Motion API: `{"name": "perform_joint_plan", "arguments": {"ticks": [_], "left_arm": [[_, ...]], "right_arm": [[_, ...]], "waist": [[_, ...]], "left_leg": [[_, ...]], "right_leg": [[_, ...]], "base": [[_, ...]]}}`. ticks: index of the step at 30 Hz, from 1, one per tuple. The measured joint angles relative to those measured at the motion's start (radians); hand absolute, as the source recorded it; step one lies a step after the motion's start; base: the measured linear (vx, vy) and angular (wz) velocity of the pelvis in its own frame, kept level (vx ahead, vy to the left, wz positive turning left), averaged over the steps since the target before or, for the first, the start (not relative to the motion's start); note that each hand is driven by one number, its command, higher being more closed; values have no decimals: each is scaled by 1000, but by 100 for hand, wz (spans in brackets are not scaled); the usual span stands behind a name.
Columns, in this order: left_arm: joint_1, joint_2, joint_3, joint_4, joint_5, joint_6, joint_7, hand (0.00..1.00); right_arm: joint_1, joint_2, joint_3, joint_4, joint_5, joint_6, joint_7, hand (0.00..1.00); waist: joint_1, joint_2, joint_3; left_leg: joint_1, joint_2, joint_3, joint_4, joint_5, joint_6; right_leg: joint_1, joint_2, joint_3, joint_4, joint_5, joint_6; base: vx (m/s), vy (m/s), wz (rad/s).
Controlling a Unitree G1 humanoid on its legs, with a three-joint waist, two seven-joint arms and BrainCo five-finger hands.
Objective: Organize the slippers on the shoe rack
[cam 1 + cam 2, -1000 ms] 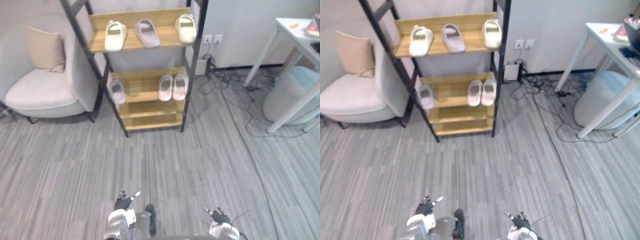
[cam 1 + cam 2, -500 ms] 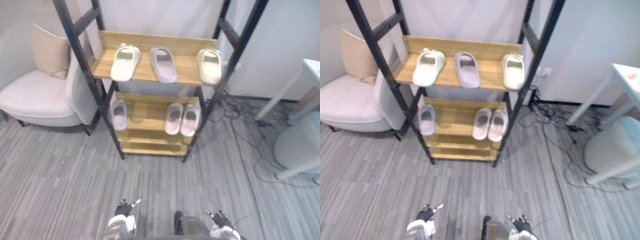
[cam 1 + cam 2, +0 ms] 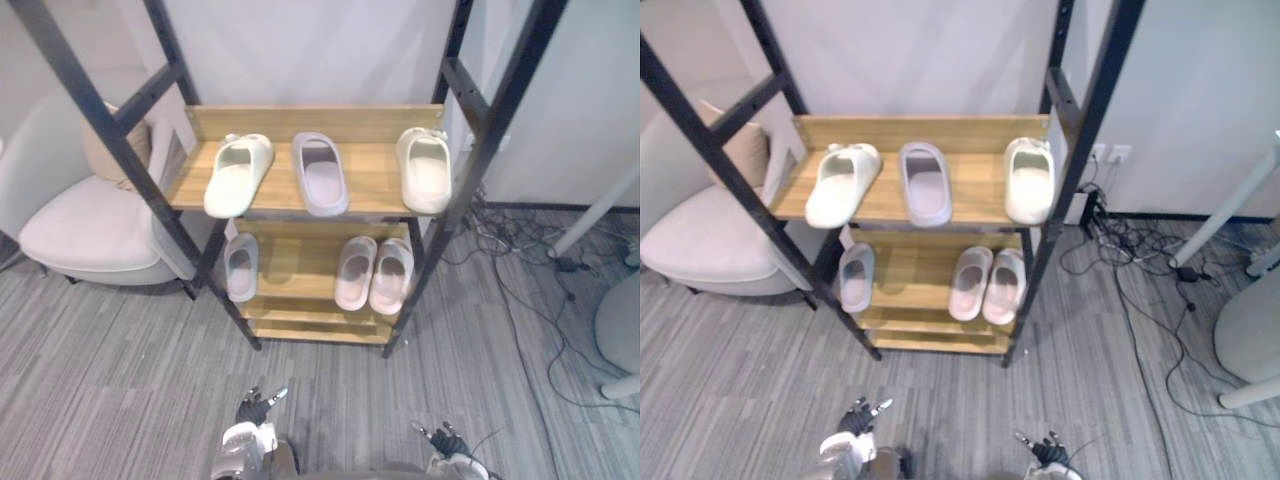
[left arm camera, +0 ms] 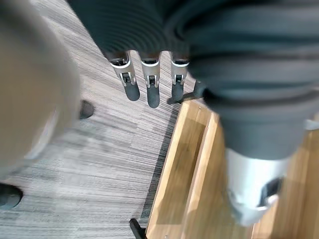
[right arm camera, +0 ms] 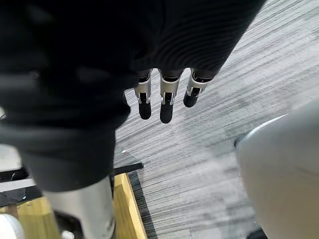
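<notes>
Slippers of cream, lilac-grey and pink foam point(image 3: 320, 173) lie on the black-framed wooden shoe rack point(image 3: 375, 165), three on each shelf, long axes front to back. Left hand point(image 4: 149, 74) and right hand point(image 5: 167, 94) hang over the grey floor point(image 3: 120, 400), fingers point(image 4: 152, 92) straight, holding nothing.

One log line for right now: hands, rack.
left hand: open, empty | right hand: open, empty | shoe rack: three slippers on upper shelf, three lower

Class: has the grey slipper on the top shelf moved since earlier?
No: the grey slipper still lies midway along the top shelf; the camera moved.
</notes>
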Motion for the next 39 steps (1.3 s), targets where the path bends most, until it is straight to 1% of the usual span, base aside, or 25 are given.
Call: {"name": "perform_joint_plan", "arguments": {"ticks": [2,3,4,5,6,7,8,9,11,12,13,14,15,16,17,18,19,22,26,28,29,32,34,37,39], "left_arm": [[1,-3,-3,3,15,1,-1,0],[2,-3,-13,7,15,2,-2,0],[2,-1,-21,15,15,3,-2,0],[3,-1,-22,20,15,5,-2,0],[11,5,-33,20,16,6,-1,0],[11,6,-36,21,17,6,-1,0],[13,14,-44,25,17,6,-1,0],[12,17,-49,32,17,6,-1,0],[10,27,-64,42,16,5,-1,0],[10,31,-70,44,15,5,0,0],[11,40,-82,50,16,4,-1,0],[7,37,-81,62,16,1,-1,0],[6,31,-79,69,16,0,-1,0],[10,21,-79,75,16,0,-1,0],[13,11,-78,82,16,0,-1,0],[14,6,-78,85,16,0,-1,0],[16,5,-78,87,17,-1,-1,0],[15,10,-81,97,19,-1,-3,0],[9,31,-92,105,34,0,-2,0],[7,52,-105,107,34,1,0,0],[6,65,-121,106,35,1,3,0],[10,81,-131,107,35,6,24,0],[13,85,-135,104,35,6,38,0],[28,92,-164,96,39,4,46,0],[30,95,-177,96,56,3,46,0]], "right_arm": [[0,7,0,-1,-5,3,4,0],[-2,7,0,-3,-11,5,5,0],[-4,4,0,-5,-25,5,7,0],[-5,1,0,-7,-35,5,9,0],[-11,-5,-1,-7,-39,4,14,0],[-11,-5,-1,-7,-39,4,14,0],[-12,-5,-1,-7,-40,4,15,0],[-12,-5,-1,-7,-40,4,14,0],[-14,-8,-3,-4,-40,3,14,0],[-13,-8,-7,-1,-40,1,13,0],[-4,-4,-7,3,-40,0,12,0],[2,-4,-9,13,-40,-1,12,0],[1,-16,-13,28,-38,-2,12,0],[1,-31,-13,38,-38,-4,11,0],[-2,-45,-12,41,-38,-4,11,0],[-1,-49,-13,42,-38,-4,11,0],[-1,-50,-12,44,-38,-4,11,0],[-3,-47,-8,57,-37,-5,12,0],[-13,-53,1,75,-36,-9,8,0],[-10,-54,43,50,-40,-12,-6,0],[6,-53,66,7,-46,-12,-14,0],[72,-55,111,-217,-80,-15,-45,0],[136,-55,120,-430,-114,-17,-62,0],[228,-56,157,-708,-171,-35,-69,0],[262,-55,190,-840,-201,-50,-68,0]], "waist": [[3,-9,-6],[3,-7,-5],[4,-3,-3],[5,3,-4],[2,21,1],[2,20,0],[1,19,-1],[1,19,-2],[-5,23,-1],[-7,21,-2],[-7,6,-9],[-11,3,-12],[-15,27,-17],[-14,40,-23],[-14,65,-29],[-14,75,-31],[-14,77,-31],[-14,67,-32],[-14,59,-29],[-14,47,-31],[-14,43,-31],[-17,43,-30],[-20,46,-27],[-23,48,-27],[-30,48,-27]], "left_leg": [[31,-25,31,-6,-18,20],[58,-39,43,-13,-27,33],[92,-50,53,-27,-34,44],[118,-53,59,-43,-40,47],[169,-50,60,-84,-45,54],[173,-50,59,-89,-46,54],[196,-43,50,-114,-45,54],[202,-37,45,-122,-45,53],[202,-18,21,-125,-43,50],[204,-14,9,-125,-39,42],[204,-30,-12,-125,-35,32],[213,-38,-40,-129,-41,17],[218,-26,-51,-142,-31,1],[221,-13,-58,-157,-25,-8],[233,-2,-61,-181,-18,-22],[245,7,-65,-196,-12,-29],[252,17,-68,-203,-9,-35],[263,30,-89,-228,-3,-43],[257,21,-88,-229,2,-37],[243,11,-91,-229,5,-33],[242,7,-94,-230,8,-29],[229,-6,-90,-232,12,-23],[225,-11,-89,-234,14,-20],[227,-12,-90,-234,14,-20],[227,-12,-90,-234,14,-20]], "right_leg": [[-1,-25,23,28,6,12],[-5,-40,29,71,7,13],[-16,-51,34,135,11,20],[-41,-56,34,204,21,35],[-96,-64,19,332,30,44],[-99,-64,17,341,26,43],[-124,-64,-10,365,-4,42],[-136,-62,-28,360,-17,39],[-161,-50,-60,290,-26,38],[-159,-43,-65,212,-10,29],[-149,-38,-56,116,86,9],[-131,-43,-67,94,64,23],[-108,-30,-76,77,67,18],[-102,-18,-79,54,71,12],[-89,-2,-84,32,79,3],[-72,12,-89,11,85,-1],[-61,22,-91,-3,90,-6],[-44,48,-90,-46,115,-14],[-26,46,-85,-108,158,-5],[-19,38,-86,-140,177,2],[-20,35,-86,-147,183,4],[-35,25,-81,-158,194,10],[-39,20,-78,-158,196,13],[-43,19,-75,-160,196,13],[-44,20,-72,-160,196,13]], "base": [[258,234,-36],[208,208,-28],[233,236,-20],[242,224,-22],[162,145,-16],[141,86,-7],[88,1,8],[120,-29,17],[73,-76,25],[63,-122,34],[98,-181,46],[117,-199,40],[110,-166,27],[85,-133,6],[66,-126,2],[40,-143,2],[21,-130,0],[-13,-52,-6],[-27,39,-4],[-44,72,5],[-32,72,4],[-20,53,-3],[0,0,0],[0,0,0],[0,5,-3]]}}
